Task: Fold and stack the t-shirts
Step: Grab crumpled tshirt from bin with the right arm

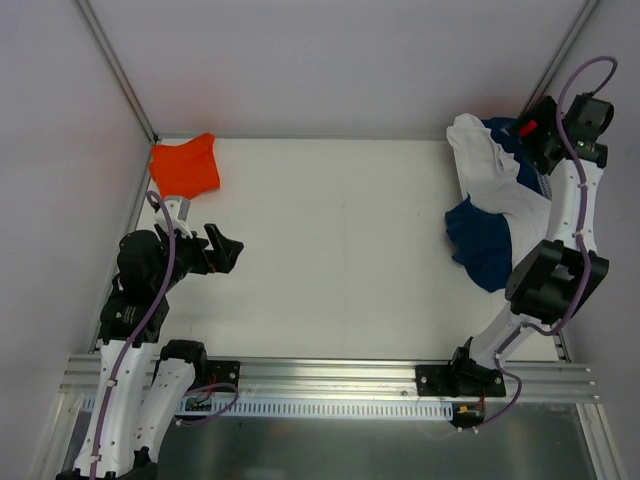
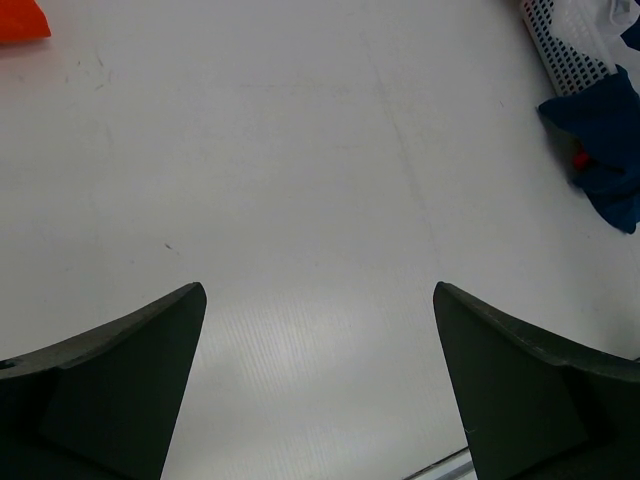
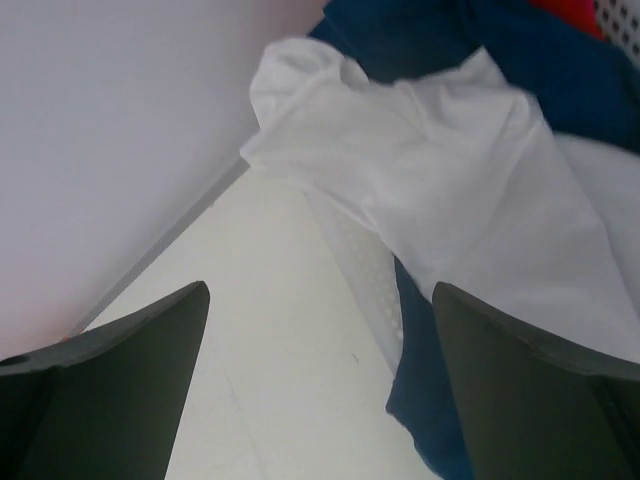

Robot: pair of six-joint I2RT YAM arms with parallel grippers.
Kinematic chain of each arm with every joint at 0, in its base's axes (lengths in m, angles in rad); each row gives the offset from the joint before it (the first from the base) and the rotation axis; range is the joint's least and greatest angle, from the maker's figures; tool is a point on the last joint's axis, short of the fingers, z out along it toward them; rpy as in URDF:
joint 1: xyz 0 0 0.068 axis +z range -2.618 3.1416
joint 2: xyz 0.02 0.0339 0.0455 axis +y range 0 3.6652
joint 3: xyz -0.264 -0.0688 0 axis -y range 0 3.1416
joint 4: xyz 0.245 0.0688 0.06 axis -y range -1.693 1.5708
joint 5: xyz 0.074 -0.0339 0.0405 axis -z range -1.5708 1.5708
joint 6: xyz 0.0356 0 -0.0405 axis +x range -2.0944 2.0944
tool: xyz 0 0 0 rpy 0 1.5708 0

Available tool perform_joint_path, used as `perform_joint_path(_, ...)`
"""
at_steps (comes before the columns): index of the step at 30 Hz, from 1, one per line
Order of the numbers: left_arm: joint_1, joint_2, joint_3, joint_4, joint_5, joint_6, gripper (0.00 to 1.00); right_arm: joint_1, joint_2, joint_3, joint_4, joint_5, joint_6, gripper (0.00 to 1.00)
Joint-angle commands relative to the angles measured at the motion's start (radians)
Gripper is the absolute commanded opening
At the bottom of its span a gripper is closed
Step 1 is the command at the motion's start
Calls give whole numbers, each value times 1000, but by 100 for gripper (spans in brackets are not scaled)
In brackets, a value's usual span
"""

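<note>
An orange t-shirt (image 1: 185, 165) lies folded in the far left corner of the table; only its edge (image 2: 20, 18) shows in the left wrist view. At the far right a white t-shirt (image 1: 495, 170) (image 3: 450, 180) hangs over a white perforated basket (image 3: 365, 260) (image 2: 570, 50). A navy t-shirt (image 1: 480, 245) (image 3: 560, 60) (image 2: 600, 140) spills from under it onto the table. A bit of red cloth (image 3: 575, 12) shows behind the navy one. My right gripper (image 1: 528, 135) (image 3: 320, 290) hovers open above the white shirt. My left gripper (image 1: 228, 247) (image 2: 318, 292) stands open over bare table at the left.
Grey walls with metal posts close in the table on the left, back and right. The basket stands against the right wall. A metal rail (image 1: 330, 380) with both arm bases runs along the near edge.
</note>
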Motion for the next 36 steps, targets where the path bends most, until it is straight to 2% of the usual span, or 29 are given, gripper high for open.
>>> perform_joint_path(1, -9, -13, 17, 18, 20, 9, 99, 9, 132, 202, -101, 62, -45, 99)
perform_joint_path(6, -9, -5, 19, 16, 34, 10, 99, 14, 307, 364, -96, 90, -75, 99)
perform_joint_path(10, -11, 10, 17, 16, 43, 15, 99, 23, 431, 396, -58, 110, -99, 99)
perform_joint_path(15, -11, 29, 16, 15, 46, 18, 99, 35, 511, 401, 25, 122, -107, 99)
perform_joint_path(20, -11, 38, 17, 15, 48, 20, 99, 47, 574, 468, 33, 128, -122, 99)
perform_joint_path(29, -11, 46, 17, 12, 56, 24, 99, 54, 553, 479, 24, 167, -179, 99)
perform_joint_path(36, -11, 43, 17, 12, 56, 24, 99, 43, 462, 465, -4, 292, -210, 99)
